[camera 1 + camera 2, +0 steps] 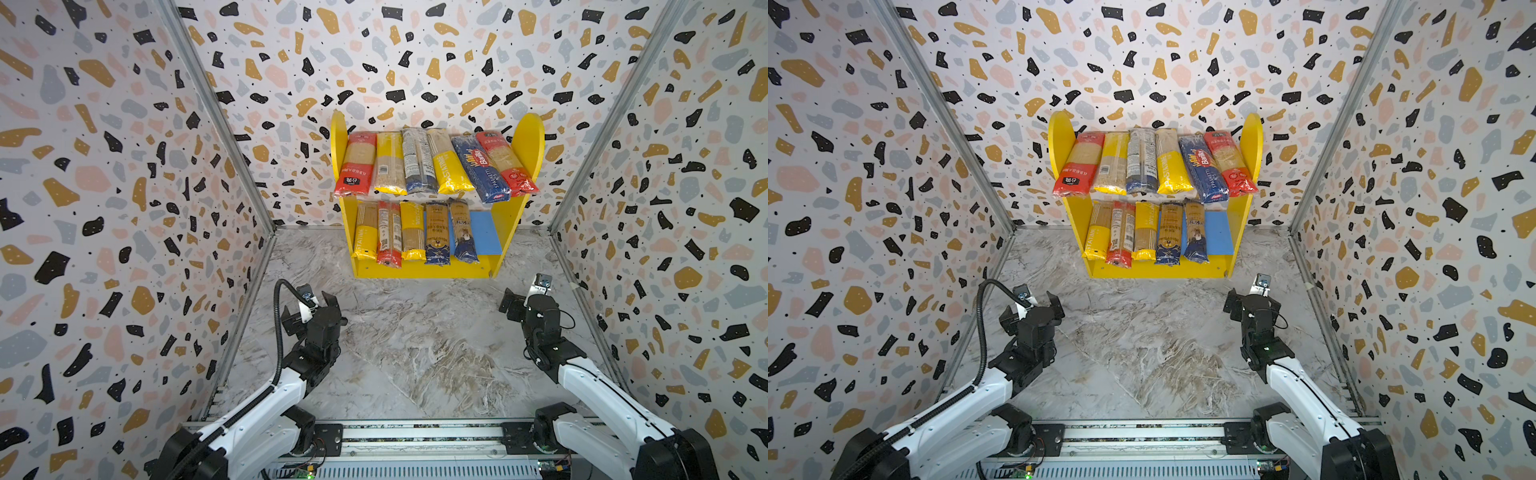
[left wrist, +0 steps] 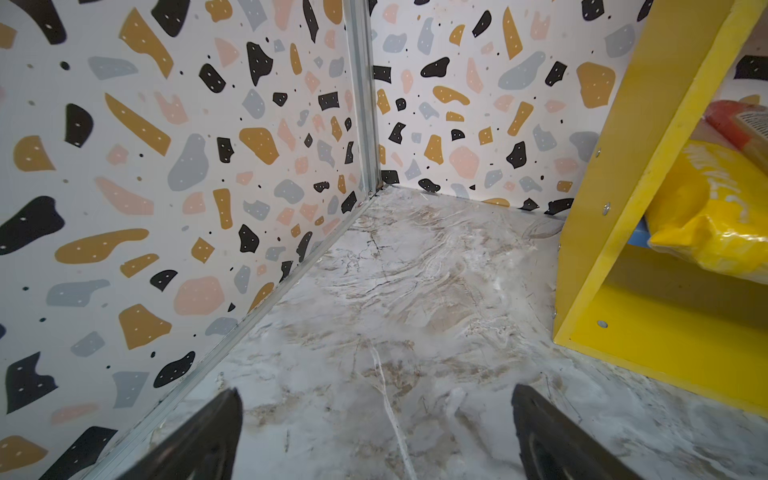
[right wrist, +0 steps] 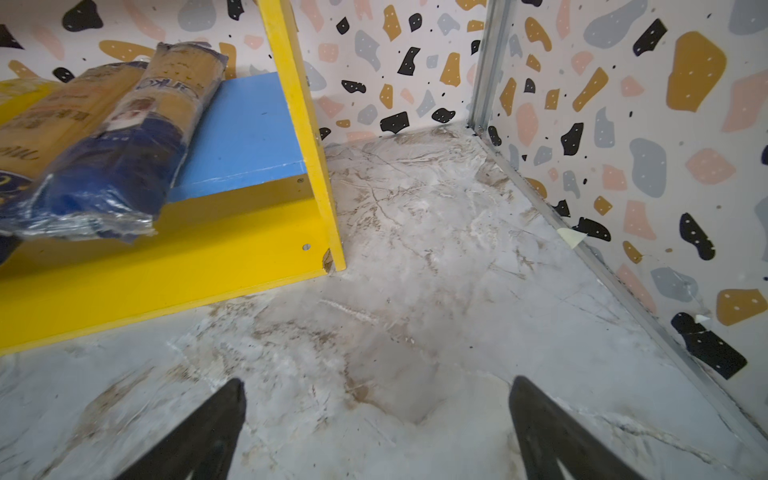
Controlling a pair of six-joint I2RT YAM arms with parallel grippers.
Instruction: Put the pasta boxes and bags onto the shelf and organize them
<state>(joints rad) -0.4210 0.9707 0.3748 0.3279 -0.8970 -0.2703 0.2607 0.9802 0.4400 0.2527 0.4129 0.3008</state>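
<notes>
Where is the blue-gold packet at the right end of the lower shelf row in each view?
Both top views: blue-gold packet ends the lower row on the right, beside the bare blue lower board.
Left wrist: not in it.
Right wrist: packet lies on that board, nearest the yellow side panel.
Shared landmark: the blue lower board.

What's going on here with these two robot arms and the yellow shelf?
Nothing is being handled. The left claw and right claw are both open and empty, above the marble table in front of the shelf. Eleven spaghetti packets lie on it: six on top, five below, with some blue board bare.
</notes>
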